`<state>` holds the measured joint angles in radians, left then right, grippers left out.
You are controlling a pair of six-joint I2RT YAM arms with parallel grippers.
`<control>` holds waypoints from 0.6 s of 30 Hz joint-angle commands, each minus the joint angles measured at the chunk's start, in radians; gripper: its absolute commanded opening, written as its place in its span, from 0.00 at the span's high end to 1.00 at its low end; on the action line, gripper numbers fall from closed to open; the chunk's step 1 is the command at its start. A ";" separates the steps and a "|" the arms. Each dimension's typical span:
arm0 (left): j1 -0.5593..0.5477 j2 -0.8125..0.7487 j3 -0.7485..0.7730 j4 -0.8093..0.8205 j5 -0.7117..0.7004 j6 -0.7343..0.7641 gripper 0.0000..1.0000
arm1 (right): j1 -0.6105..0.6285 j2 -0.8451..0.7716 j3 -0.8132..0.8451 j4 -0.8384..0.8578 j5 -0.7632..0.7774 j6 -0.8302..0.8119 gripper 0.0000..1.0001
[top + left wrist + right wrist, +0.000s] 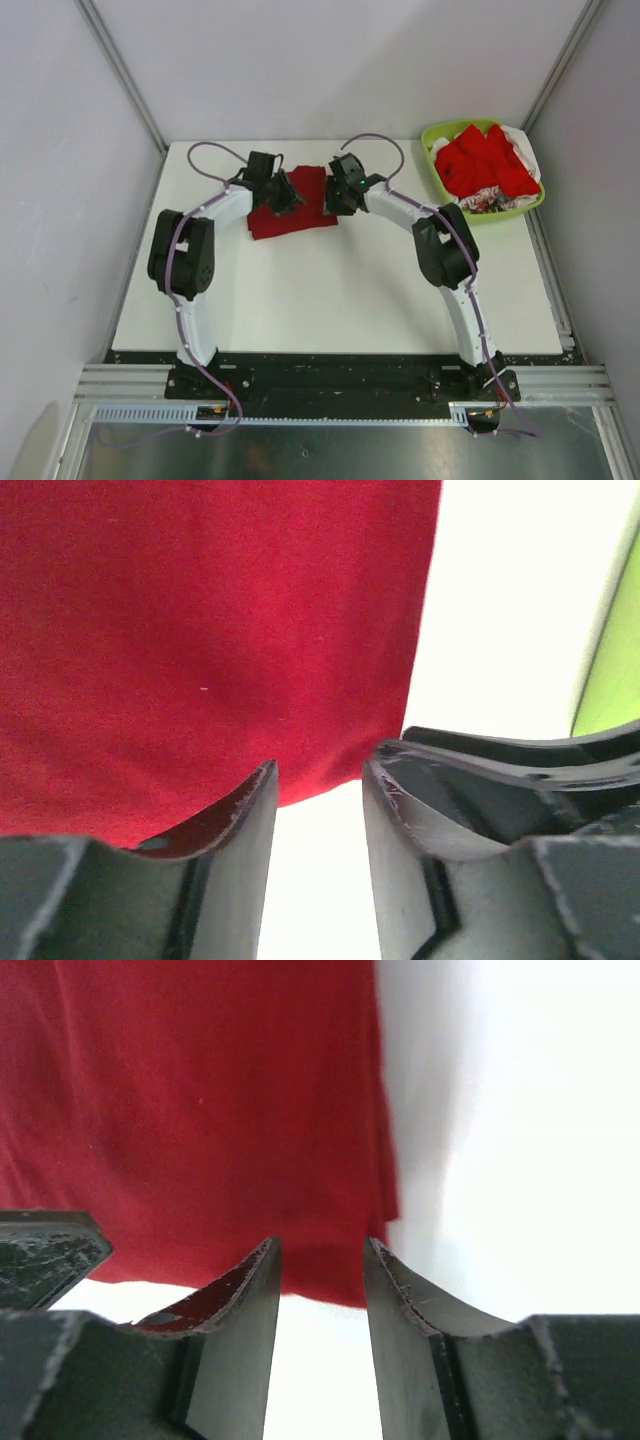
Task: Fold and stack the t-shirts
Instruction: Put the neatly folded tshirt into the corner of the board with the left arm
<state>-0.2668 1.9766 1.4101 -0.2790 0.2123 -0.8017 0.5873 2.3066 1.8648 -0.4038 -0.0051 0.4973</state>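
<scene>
A folded crimson t-shirt (300, 220) lies by the worktop's (330, 300) far edge. Left gripper (283, 195) and right gripper (336, 196) flank it, both parted, holding nothing.

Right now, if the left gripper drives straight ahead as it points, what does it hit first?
The crimson t-shirt, most likely: its edge lies right at the open tips of the left gripper. Depth is unclear, so it may touch already.

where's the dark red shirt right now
Top view: dark crimson cloth t-shirt lies far-centre on the white table, between left claw and right claw, left of the lime-green plastic basket.
</scene>
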 commanded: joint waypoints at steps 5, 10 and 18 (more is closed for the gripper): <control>-0.080 -0.021 0.102 -0.042 -0.220 0.085 0.42 | -0.118 -0.312 -0.141 0.016 0.087 0.048 0.53; -0.144 -0.003 0.150 -0.096 -0.431 0.211 0.32 | -0.155 -0.416 -0.253 0.038 0.093 0.047 0.52; -0.207 0.054 0.205 -0.154 -0.575 0.222 0.27 | -0.184 -0.491 -0.345 0.037 0.081 0.034 0.52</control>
<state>-0.4595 2.0094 1.5879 -0.3893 -0.2428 -0.6090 0.4133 1.8652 1.5528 -0.3725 0.0711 0.5312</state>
